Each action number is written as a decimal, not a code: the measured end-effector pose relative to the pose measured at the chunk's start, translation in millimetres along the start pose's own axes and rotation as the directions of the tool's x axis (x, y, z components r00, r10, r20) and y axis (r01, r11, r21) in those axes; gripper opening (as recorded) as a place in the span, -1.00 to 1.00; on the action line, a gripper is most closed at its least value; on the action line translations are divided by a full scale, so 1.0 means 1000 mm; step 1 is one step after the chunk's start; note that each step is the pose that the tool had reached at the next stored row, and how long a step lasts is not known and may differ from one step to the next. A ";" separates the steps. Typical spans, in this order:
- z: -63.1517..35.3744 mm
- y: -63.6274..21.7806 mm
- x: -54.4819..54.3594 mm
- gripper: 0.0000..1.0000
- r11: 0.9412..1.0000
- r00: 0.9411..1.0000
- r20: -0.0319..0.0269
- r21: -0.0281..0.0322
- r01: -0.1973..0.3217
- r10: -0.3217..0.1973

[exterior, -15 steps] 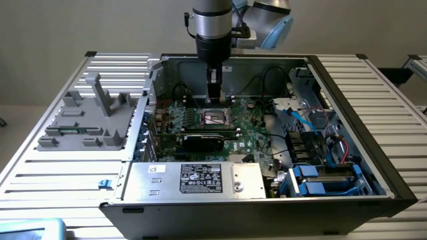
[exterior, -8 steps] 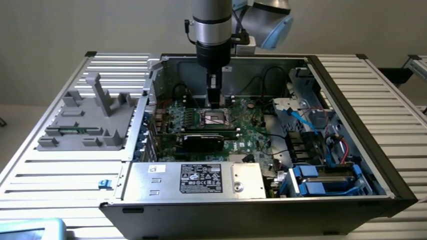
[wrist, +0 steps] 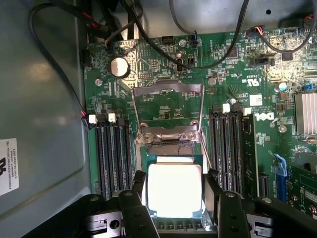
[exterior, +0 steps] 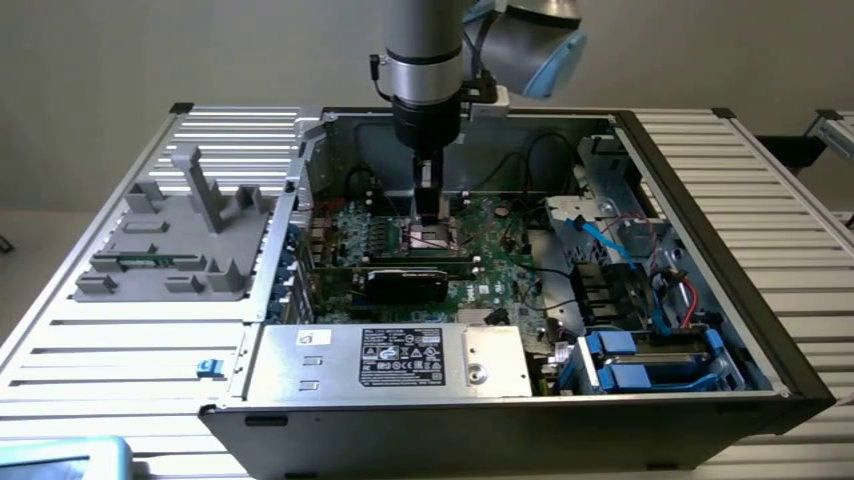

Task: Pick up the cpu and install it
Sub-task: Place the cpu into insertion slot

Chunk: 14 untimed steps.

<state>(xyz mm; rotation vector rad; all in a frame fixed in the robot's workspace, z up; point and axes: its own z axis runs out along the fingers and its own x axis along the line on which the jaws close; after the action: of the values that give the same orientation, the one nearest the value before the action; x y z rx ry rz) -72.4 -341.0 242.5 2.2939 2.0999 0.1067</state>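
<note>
The cpu (wrist: 174,191), a small square chip with a shiny silver top and a thin green rim, lies flat between my fingers (wrist: 140,182) just over the open socket (wrist: 168,138) on the green motherboard. My gripper (wrist: 176,182) is shut on it, one finger against each of two opposite sides. The socket's metal load frame (wrist: 168,96) is swung up and back beyond the chip. In the exterior view my gripper (exterior: 430,218) reaches straight down into the open computer case (exterior: 694,190), right at the socket (exterior: 434,238).
Memory slots (wrist: 114,148) (wrist: 230,144) flank the socket closely. Black cables (wrist: 208,57) loop over the board behind it. A black card (exterior: 420,282) and the silver box with a white label (exterior: 400,358) lie in front. A grey fixture (exterior: 174,240) stands outside the case, at the exterior view's left.
</note>
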 end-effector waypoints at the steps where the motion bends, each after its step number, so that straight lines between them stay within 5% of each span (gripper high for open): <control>1: 0.0018 -0.0001 0.000 0.09 1.000 1.000 -0.002 0.000 0.000 0.000; 14: 0.0219 -0.0013 -0.004 0.09 1.000 1.000 -0.029 0.003 -0.004 0.004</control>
<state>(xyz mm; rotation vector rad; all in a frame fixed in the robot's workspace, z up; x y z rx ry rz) -72.4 -343.8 220.5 2.3125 2.1098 0.1388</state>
